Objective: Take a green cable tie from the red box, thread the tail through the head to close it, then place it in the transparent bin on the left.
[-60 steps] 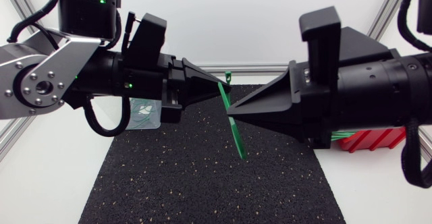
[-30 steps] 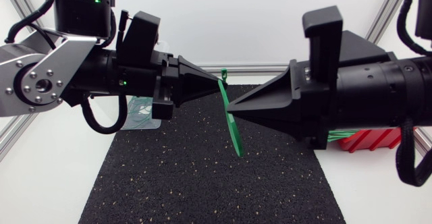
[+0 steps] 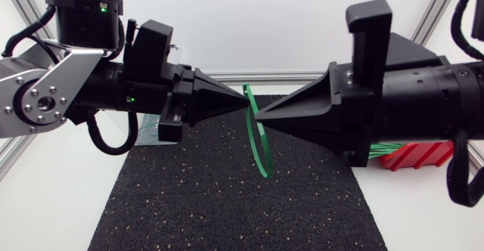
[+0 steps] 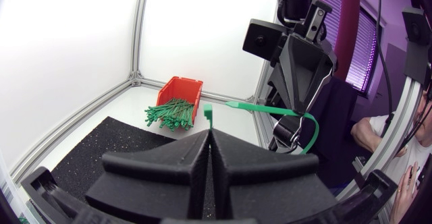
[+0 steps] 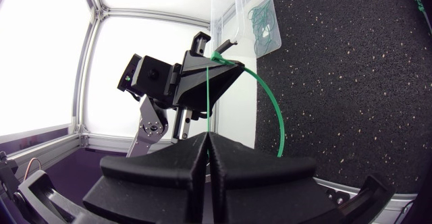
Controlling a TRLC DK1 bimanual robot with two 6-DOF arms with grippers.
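- The left gripper [image 3: 243, 105] has its two fingers pressed together on the head end of a green cable tie [image 3: 262, 154]. In the left wrist view the small square head stands up just past the fingertips.
- The right gripper [image 3: 259, 117] points at the left one, tip almost to tip, above the middle of the black mat [image 3: 227, 206]. Its fingers are also closed, pinching the thin tail of the same tie.
- The tie is held in the air between the two grippers. From the pinched ends it bows down and outward in a curved loop that hangs below the fingertips, clear of the mat.
- In the right wrist view a straight strand of the tie runs from the right gripper's tips across to the left gripper's tips, with the arc of the loop beside it.
- The red box [image 4: 182, 90] sits on the tabletop on the right arm's side, with a heap of loose green ties [image 4: 170, 113] at its open front.
- The transparent bin [image 5: 229, 15] stands at the mat's far left corner, behind the left arm, with a few looped green ties [image 5: 260, 18] inside.
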